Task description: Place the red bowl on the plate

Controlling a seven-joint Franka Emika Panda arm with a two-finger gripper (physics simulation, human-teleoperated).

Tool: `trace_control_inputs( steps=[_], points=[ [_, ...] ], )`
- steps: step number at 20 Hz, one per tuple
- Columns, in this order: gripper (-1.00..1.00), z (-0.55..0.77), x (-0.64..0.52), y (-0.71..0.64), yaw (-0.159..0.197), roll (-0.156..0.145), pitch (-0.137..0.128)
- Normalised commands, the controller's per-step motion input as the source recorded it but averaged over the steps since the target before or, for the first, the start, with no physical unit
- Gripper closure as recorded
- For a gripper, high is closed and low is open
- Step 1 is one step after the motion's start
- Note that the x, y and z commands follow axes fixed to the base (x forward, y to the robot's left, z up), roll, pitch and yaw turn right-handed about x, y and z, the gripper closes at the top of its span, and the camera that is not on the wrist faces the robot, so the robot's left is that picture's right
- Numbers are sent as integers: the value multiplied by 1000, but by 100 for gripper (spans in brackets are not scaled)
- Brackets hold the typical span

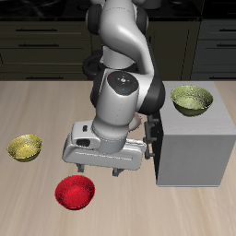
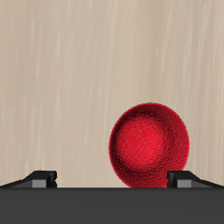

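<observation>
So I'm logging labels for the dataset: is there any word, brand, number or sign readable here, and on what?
None: no readable text in either view.
The red bowl, both yellow-green bowls, the grey box, the arm and the table carry only plain surfaces or pattern.

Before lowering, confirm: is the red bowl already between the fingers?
No: in the wrist view the red bowl lies on bare table, apart from both fingers.
</observation>
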Motion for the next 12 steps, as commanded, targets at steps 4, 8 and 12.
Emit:
trace_control_inputs(
  steps=[4,8,12],
  points=[
    [-100,-274,-42,-98,-44,7,38],
    [-100,-286,-41,-110,-22,14,38],
    [-100,-126,-23,-20,-35,39,25]
  ],
)
